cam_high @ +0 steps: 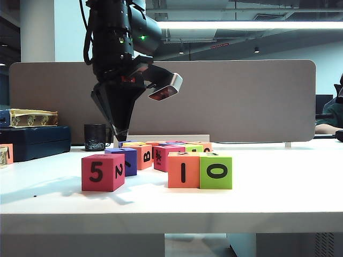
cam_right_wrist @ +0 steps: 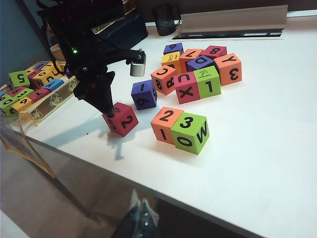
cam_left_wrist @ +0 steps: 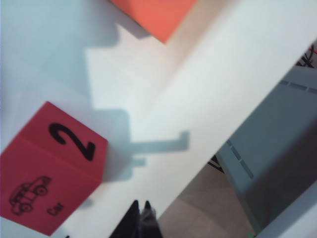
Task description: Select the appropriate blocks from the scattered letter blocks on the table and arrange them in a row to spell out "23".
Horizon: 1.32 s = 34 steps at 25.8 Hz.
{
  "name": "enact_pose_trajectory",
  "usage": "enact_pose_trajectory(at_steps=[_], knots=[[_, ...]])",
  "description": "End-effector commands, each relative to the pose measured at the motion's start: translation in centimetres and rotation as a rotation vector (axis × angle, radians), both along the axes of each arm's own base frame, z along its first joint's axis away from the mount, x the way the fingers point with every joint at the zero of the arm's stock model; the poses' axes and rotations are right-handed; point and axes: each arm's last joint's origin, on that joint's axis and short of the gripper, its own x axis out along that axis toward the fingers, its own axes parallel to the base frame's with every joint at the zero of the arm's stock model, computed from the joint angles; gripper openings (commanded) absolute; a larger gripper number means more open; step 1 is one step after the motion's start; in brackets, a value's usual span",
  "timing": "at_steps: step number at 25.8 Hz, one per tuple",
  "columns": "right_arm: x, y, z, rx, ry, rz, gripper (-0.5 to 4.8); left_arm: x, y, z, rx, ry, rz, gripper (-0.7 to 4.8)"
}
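We see bright, even room light from ceiling strip lamp (cam_high: pixel 252 24), glaring white in exterior view. Table (cam_high: pixel 278 176) washes pale; red cube (cam_high: pixel 102 172) casts soft shadow toward front edge. In left wrist view we find slight blur, bluish tint, soft pale shadows crossing white tabletop. In right wrist view we see sharp blocks, dim corners, blurred near foreground.

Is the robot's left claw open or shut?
Shut. The left gripper hangs above the red block, its fingertips pressed together, holding nothing.
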Motion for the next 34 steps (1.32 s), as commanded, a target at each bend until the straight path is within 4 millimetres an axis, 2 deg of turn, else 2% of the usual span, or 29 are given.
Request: enact_pose_trajectory(at_steps=[1,12,23,27,34], knots=[[0.0,0.0,0.2,-0.002,-0.011,0.002,-0.01,-0.3,0.2,0.2,0.011,0.025,0.006,-0.06],[0.0,0.0,0.2,-0.002,-0.012,0.001,-0.01,-0.5,0.4,0.0,0.038,0.065,0.041,-0.06],[0.0,0.0,0.2,-0.003,-0.012,-0.002,-0.01,1.1,-0.2,-4.6,0.193,0.109,0.035,-0.06],[0.0,0.0,0.2,-0.003,-0.012,0.000,-0.01,1.6,-0.1,-5.5,0.285,0.054,0.025,-0.06],[-0.2,0.2,0.0,0.030,0.015,0.105,-0.01,2.6,-0.3,-5.8,0.262,-0.043,0.040,-0.06]])
